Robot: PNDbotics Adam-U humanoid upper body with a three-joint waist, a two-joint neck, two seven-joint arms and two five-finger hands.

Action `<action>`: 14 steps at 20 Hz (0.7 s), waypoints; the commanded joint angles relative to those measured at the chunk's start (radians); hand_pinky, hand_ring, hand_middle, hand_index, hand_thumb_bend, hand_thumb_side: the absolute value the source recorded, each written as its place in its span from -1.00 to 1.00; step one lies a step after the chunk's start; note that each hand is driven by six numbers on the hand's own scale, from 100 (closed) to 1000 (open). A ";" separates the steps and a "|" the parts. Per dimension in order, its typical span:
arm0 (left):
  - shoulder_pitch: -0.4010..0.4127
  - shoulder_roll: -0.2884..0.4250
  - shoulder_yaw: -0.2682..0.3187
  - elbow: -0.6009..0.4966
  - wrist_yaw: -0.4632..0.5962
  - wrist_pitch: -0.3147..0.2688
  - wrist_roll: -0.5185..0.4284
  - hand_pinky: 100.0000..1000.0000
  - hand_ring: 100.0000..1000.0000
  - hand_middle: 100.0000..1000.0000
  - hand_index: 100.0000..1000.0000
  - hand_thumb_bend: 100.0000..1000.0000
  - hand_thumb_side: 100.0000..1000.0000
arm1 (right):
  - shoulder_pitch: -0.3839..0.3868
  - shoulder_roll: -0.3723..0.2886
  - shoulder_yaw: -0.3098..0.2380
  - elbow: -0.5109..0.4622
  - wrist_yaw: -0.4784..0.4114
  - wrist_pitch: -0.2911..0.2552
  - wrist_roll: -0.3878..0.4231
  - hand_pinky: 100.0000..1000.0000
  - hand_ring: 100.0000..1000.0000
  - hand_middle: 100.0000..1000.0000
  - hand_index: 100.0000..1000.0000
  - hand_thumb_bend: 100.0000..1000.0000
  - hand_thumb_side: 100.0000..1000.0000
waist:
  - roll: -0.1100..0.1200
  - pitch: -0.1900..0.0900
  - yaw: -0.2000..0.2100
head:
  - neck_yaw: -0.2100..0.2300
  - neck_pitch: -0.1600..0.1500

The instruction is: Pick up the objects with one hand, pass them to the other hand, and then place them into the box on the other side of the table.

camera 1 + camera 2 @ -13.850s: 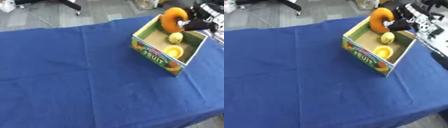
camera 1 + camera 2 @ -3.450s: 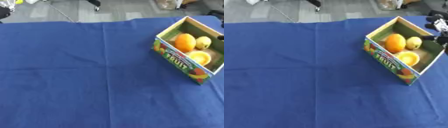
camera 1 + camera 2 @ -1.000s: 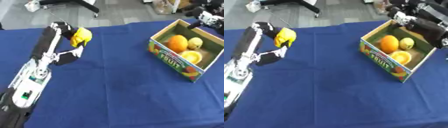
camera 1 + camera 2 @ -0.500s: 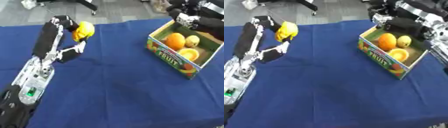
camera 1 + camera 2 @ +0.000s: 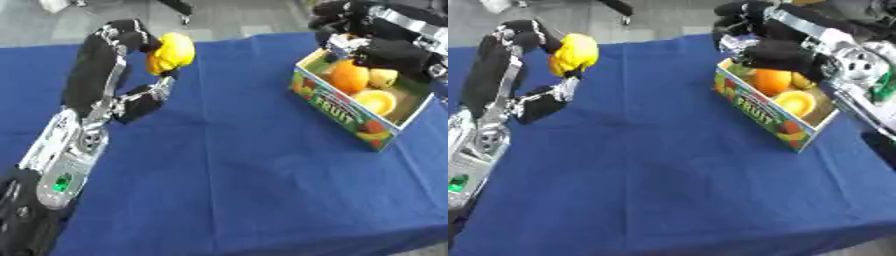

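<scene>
The left robot hand [image 5: 131,42] is raised above the left part of the surface [image 5: 236,165], which is covered with a blue cloth, and its fingers are curled round a yellow fruit [image 5: 171,52] held in the air near the far edge. The right robot hand [image 5: 767,35] reaches in from the far right corner, above the far end of the fruit box [image 5: 346,112]; its dark fingers look bent, but it is open. The box stands toward the right edge, askew to it, with printed fruit on its side. Inside lie an orange [image 5: 349,76], a pale yellow fruit [image 5: 382,78] just beside it, and an orange half [image 5: 377,101], cut face up.
</scene>
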 commanded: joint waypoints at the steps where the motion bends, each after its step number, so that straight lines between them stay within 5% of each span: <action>1: -0.021 -0.003 -0.008 -0.035 -0.027 -0.028 0.000 0.10 -0.10 -0.20 -0.19 -1.00 -1.00 | -0.024 -0.012 0.001 -0.018 -0.003 0.004 0.018 0.34 0.79 0.67 0.85 -0.94 -0.16 | -0.015 -0.031 0.003 | -0.006 0.002; 14: -0.047 -0.026 -0.039 -0.074 -0.178 -0.121 0.005 0.09 -0.06 -0.16 -0.16 -1.00 -1.00 | -0.072 0.019 0.044 -0.018 0.006 0.030 0.104 0.34 0.82 0.69 0.88 -0.70 -0.23 | -0.020 -0.030 0.015 | -0.018 -0.003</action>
